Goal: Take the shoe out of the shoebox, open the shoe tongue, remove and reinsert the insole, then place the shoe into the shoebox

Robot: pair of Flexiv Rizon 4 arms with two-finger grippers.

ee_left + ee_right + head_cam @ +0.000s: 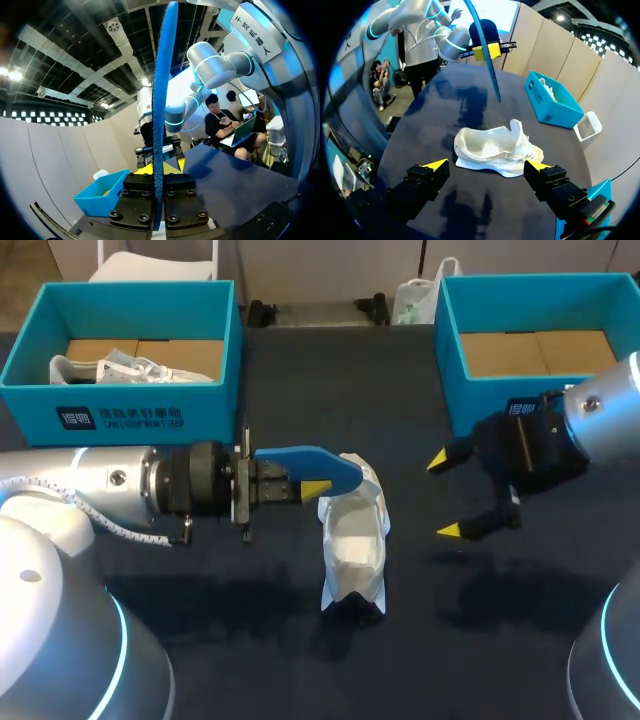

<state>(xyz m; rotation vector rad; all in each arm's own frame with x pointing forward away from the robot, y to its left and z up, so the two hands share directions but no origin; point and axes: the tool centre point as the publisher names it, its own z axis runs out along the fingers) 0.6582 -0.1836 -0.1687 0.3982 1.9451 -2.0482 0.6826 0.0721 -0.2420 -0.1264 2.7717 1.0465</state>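
Shoe [352, 540] out on the table [250, 640], with its blue insole [310, 462] clamped in the left gripper [305, 488].
The white shoe lies mid-table, well in from every edge, nearer the front edge than the left box [30, 380] and right box [450, 360] at the far corners. The right gripper [444, 495] hangs beside it, fingers spread and empty. Reinserting looks like the step in hand. It would go best with the right gripper steadying the shoe first, then the insole tilted and fed in by its free end, and released only once it lies flat.
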